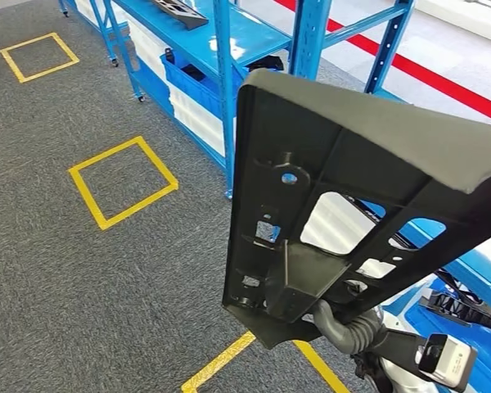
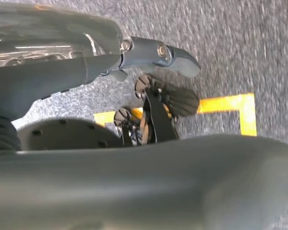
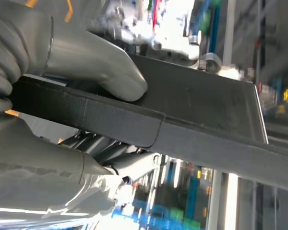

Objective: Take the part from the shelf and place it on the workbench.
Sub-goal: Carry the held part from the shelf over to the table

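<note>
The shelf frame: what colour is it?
Blue; the shelf frame shows best in the head view.

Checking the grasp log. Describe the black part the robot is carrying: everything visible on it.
The black part is a large, flat panel of matte, plastic-looking material, with ribs, cut-out openings and small mounting holes on the face toward the head camera. It is held up in the air, tilted, in front of the blue shelf. The right hand grips it at its edge, thumb pressed on one face, fingers under the other. Nothing else visibly touches it.
</note>
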